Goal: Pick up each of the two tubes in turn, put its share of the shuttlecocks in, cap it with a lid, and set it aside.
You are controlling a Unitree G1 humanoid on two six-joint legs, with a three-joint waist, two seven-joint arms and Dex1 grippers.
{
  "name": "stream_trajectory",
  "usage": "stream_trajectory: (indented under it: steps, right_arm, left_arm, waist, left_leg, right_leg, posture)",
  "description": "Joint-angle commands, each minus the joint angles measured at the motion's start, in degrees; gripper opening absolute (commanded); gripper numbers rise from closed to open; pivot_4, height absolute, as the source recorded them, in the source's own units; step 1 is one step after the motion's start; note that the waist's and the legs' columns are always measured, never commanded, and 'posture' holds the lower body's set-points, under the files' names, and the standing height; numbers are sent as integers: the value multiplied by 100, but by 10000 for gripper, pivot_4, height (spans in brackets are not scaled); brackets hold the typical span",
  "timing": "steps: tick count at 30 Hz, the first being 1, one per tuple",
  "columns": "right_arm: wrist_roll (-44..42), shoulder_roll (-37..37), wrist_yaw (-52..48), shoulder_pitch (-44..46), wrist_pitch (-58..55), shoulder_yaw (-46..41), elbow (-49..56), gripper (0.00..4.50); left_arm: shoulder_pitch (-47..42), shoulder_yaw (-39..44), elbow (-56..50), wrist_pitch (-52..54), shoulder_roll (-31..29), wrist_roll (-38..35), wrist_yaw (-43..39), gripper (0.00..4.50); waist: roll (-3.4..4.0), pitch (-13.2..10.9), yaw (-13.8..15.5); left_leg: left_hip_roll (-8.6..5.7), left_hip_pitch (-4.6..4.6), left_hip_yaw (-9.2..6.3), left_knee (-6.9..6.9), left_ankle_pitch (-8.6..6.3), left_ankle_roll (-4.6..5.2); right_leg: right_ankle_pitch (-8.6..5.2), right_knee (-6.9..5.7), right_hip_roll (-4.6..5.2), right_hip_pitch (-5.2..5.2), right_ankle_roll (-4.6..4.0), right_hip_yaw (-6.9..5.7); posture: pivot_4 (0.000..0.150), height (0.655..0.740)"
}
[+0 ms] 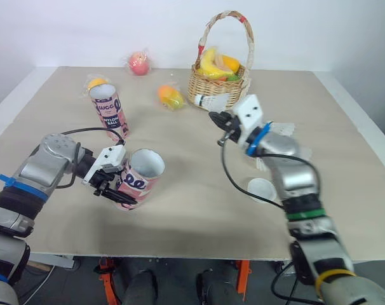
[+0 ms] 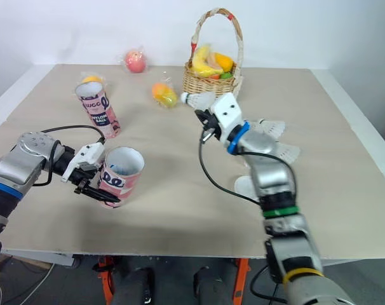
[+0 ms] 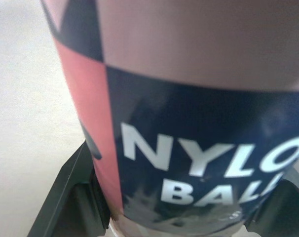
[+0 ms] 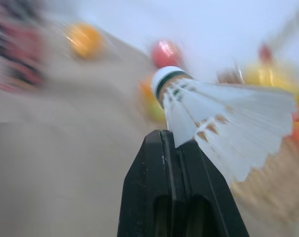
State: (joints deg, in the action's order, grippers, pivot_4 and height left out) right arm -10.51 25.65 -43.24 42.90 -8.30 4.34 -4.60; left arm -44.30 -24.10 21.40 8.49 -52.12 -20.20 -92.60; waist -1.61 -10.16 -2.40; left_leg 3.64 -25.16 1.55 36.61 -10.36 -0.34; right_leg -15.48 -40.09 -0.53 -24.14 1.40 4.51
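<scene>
While in left gripper, tube open-topped.

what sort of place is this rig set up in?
Probably a robot test lab, not a home: a plain board table against a blank white wall, with staged props, a basket of fruit and a standing shuttlecock tube.

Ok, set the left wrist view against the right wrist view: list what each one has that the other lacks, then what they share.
Left wrist view: the pink and navy tube, close up, with white lettering, clamped in the left gripper. Right wrist view: a white shuttlecock pinched by its feathers in the right gripper, with fruit and the basket beyond. Shared: the tan table top and that arm's own black fingers.
</scene>
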Motion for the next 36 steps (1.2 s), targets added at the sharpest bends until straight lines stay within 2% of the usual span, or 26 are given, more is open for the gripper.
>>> stream_trajectory:
  steps: [1,4,6,13,19,22,25,26,30,36]
  right_arm:
    - [-987,695,-1311,-183,-515,-41,1515,739]
    - [-1583,1209,-2031,-301,-922,9,2238,739]
    - [-1543,1258,-2193,-242,-893,203,2400,739]
    - [-351,745,-2256,481,-317,1357,1606,739]
    - [-333,387,-2742,865,-288,1696,1144,739]
    - [-459,269,-2862,1054,-515,1657,1027,7625]
    - [-516,232,-2878,1095,-545,1556,1062,20178]
    - [-527,276,-2816,1059,-593,1467,1103,22400]
    - [-445,608,-2481,668,-903,1114,1183,22400]
    - [-700,1244,-1520,-1138,-1450,-334,1757,22400]
  left_arm:
    - [-44,-129,69,-74,16,103,10,28695]
    - [-61,-161,99,-108,14,90,10,28695]
    - [-59,-178,101,-115,6,77,10,28695]
    - [-61,-184,138,-113,-18,75,10,28695]
    - [-51,-181,160,-109,-44,83,10,28695]
    - [-50,-173,165,-102,-39,91,10,28695]
    - [-44,-160,152,-82,-33,83,10,28695]
    - [-32,-152,146,-76,-28,79,10,28695]
    - [22,-118,111,-65,-13,82,10,28695]
    - [141,-30,28,-31,-4,82,10,28695]
  waist:
    - [1,0,1]
    - [1,0,7]
    - [1,0,3]
    - [2,0,-11]
    - [2,0,-6]
    - [3,0,-7]
    - [2,0,-7]
    - [3,0,-7]
    - [2,1,5]
    - [-8,7,72]
  left_leg:
    - [0,1,0,0,0,0]
    - [4,9,-5,3,0,0]
    - [4,13,-3,6,1,1]
    - [5,16,1,11,14,18]
    - [5,7,-1,7,15,17]
    - [5,7,-1,7,15,17]
    - [8,8,-2,9,15,17]
    - [8,8,-2,9,15,17]
    - [7,7,-2,8,15,17]
    - [0,5,1,2,12,15]
  right_leg:
    - [-2,0,-1,1,3,0]
    - [-4,0,-4,10,6,-6]
    - [-5,0,-3,13,11,-4]
    - [3,-1,-4,11,25,-3]
    - [0,-1,-4,5,17,-5]
    - [3,-2,-4,5,11,-6]
    - [3,-3,-5,5,12,-8]
    - [3,-3,-5,5,12,-8]
    - [3,-3,-4,5,12,-9]
    - [-1,1,4,7,1,-8]
  posture:
    - [1500,7393]
    - [1500,7393]
    - [1500,7393]
    - [1500,7393]
    - [1500,7393]
    - [1500,7393]
    - [1500,7393]
    - [1500,7393]
    - [1500,7393]
    - [1500,7393]
